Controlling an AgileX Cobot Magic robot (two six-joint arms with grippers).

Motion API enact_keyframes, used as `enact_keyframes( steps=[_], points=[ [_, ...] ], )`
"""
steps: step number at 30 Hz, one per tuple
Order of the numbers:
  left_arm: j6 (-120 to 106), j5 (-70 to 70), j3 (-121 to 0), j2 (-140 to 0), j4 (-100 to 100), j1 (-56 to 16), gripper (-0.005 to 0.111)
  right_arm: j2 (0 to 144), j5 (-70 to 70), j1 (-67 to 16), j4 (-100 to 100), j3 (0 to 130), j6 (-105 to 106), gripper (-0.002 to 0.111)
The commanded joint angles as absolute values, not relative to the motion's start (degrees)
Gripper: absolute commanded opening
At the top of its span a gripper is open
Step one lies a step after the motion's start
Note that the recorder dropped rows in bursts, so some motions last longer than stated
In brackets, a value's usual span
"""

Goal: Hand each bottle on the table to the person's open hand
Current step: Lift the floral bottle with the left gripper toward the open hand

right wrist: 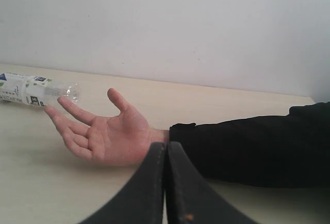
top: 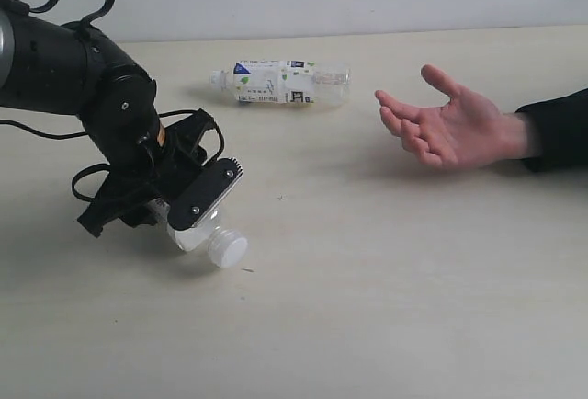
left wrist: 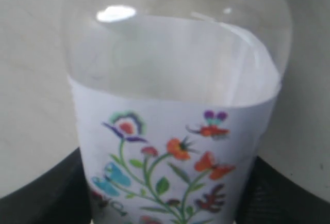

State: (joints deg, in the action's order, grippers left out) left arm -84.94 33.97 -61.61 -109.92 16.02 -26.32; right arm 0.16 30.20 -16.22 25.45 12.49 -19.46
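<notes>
Pale beige matte table (top: 386, 307) against a plain white wall. The black left gripper (top: 179, 215) is lowered over a small clear plastic bottle with a floral-printed white label (left wrist: 175, 131) and a white cap. That bottle lies on its side at the near left, and the jaws stand either side of it; they grip it. At right, the person's open hand (top: 450, 128) waits palm up, in a black sleeve (top: 556, 128). A second clear bottle with a mainly white label (top: 280, 82) lies on the far table, just beside the hand's fingertips. The right gripper (right wrist: 166, 182) has its jaws together, empty.
</notes>
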Motion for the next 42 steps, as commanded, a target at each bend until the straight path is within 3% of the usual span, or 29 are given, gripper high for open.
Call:
enact_keyframes(
  steps=[1, 10, 23, 28, 36, 42],
  points=[
    [-79.88, 34.23, -61.51, -109.27, 16.31, -26.61, 0.001, 0.0, 29.45, -16.4, 25.52, 12.29, -19.63, 0.0],
    [-36.48, 33.19, -63.75, -102.15, 16.19, -28.42, 0.001, 0.0, 29.45, -16.4, 25.52, 12.29, -19.63, 0.0],
    [10.77, 50.73, -76.96, -92.74, 12.49, -37.41, 0.001, 0.0, 29.45, -16.4, 25.52, 12.29, -19.62, 0.0],
    [15.38, 51.92, -80.09, -92.53, 6.22, -38.29, 0.001, 0.0, 29.45, -16.4, 25.52, 12.29, -19.72, 0.0],
    [34.33, 52.54, -86.55, -97.02, 11.77, -46.13, 0.0, 0.0, 29.45, -16.4, 25.52, 12.29, -19.6, 0.0],
    [39.47, 51.28, -98.66, -106.88, 11.76, -51.98, 0.0, 0.0, 29.45, -16.4, 25.52, 12.29, -19.6, 0.0]
  ],
)
